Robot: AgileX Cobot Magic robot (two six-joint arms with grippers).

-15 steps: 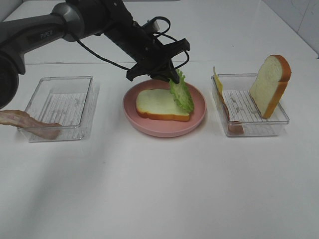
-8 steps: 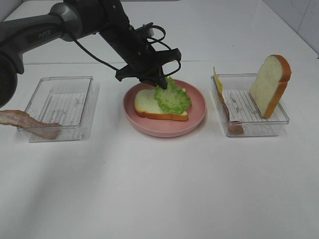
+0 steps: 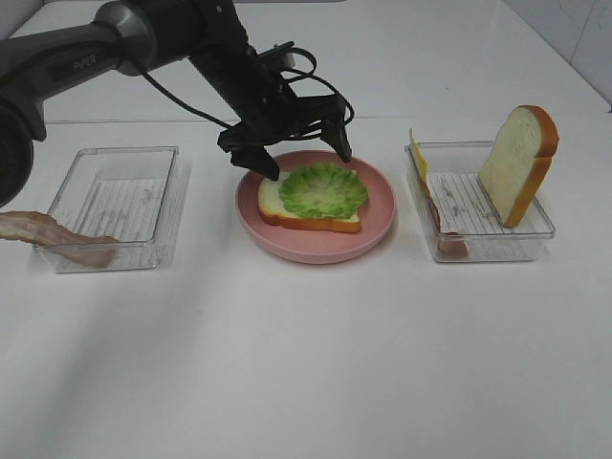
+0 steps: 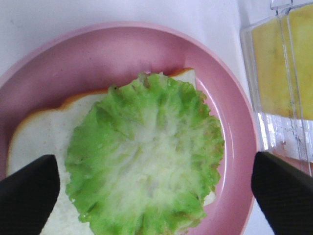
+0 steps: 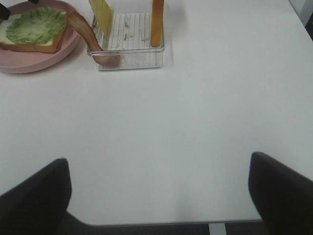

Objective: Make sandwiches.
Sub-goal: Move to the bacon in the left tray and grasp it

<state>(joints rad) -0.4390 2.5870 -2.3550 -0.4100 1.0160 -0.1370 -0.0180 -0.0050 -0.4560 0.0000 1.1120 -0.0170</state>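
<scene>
Now the left tool (image 3: 308, 163) hangs over the plate (image 3: 380, 207), jaws wide apart, lettuce (image 3: 323, 188) lying flat on the bread (image 3: 272, 200) there. Best lift straight up, so neither finger snags that ruffled edge.

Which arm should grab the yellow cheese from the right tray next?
Right, probably. The right claw is open and faces the tray holding the cheese; the left claw hangs open over the lettuce and would reach across.

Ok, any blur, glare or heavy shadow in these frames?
Exterior high: sharp, evenly lit, only a soft shadow on the table at lower left. Left wrist: lettuce close and slightly soft, tool fingers dark blurs. Right wrist: table washed bright, fingers dark and featureless.
</scene>
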